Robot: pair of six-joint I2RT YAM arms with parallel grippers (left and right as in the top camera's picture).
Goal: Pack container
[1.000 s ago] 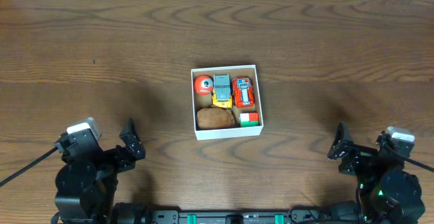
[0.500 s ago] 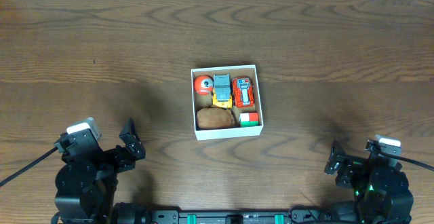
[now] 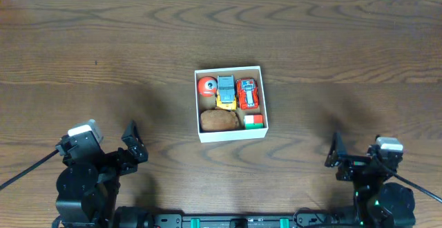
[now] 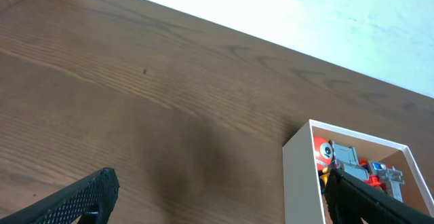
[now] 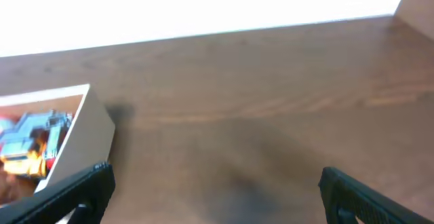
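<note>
The container (image 3: 231, 135) is a shallow square white box in the middle of the table. It holds an orange ball (image 3: 206, 86), a grey and yellow toy vehicle (image 3: 226, 90), a red toy car (image 3: 247, 93), a brown lump (image 3: 219, 120) and a small red and green block (image 3: 253, 121). It also shows in the left wrist view (image 4: 298, 176) and the right wrist view (image 5: 95, 125). My left gripper (image 3: 131, 144) is open and empty at the near left. My right gripper (image 3: 338, 160) is open and empty at the near right. Both are well apart from the box.
The dark wooden table (image 3: 103, 55) runs to a white wall at the far edge. A pale surface edge shows at the far right of the right wrist view (image 5: 417, 0).
The right arm has drawn back toward the near edge and slightly left. The left arm and the box contents have not moved.
</note>
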